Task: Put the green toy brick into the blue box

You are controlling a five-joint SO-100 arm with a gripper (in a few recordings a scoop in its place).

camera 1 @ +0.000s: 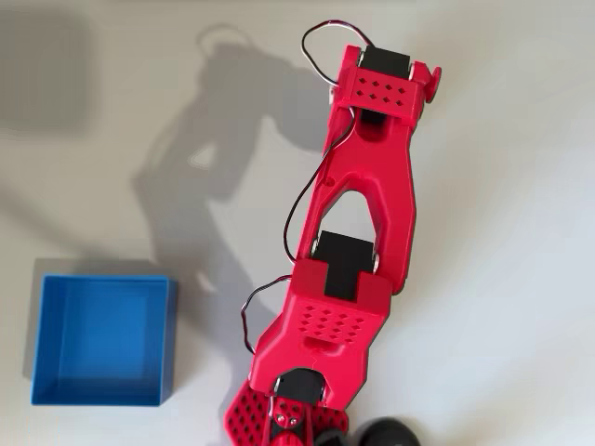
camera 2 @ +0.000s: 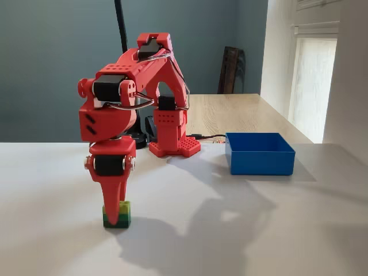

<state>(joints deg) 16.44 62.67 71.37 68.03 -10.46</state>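
Where the gripper (camera 2: pixel 114 214) closes on the green toy brick (camera 2: pixel 123 215), its finger hides half.

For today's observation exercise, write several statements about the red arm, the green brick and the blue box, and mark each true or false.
1. The blue box has nothing in it. True.
2. The green toy brick lies inside the box. False: it sits on the white table, far from the box.
3. The gripper points down, its jaws at the brick. True.
4. The brick is lifted clear of the table. False: it rests on the table.
5. The arm is blue. False: it is red.
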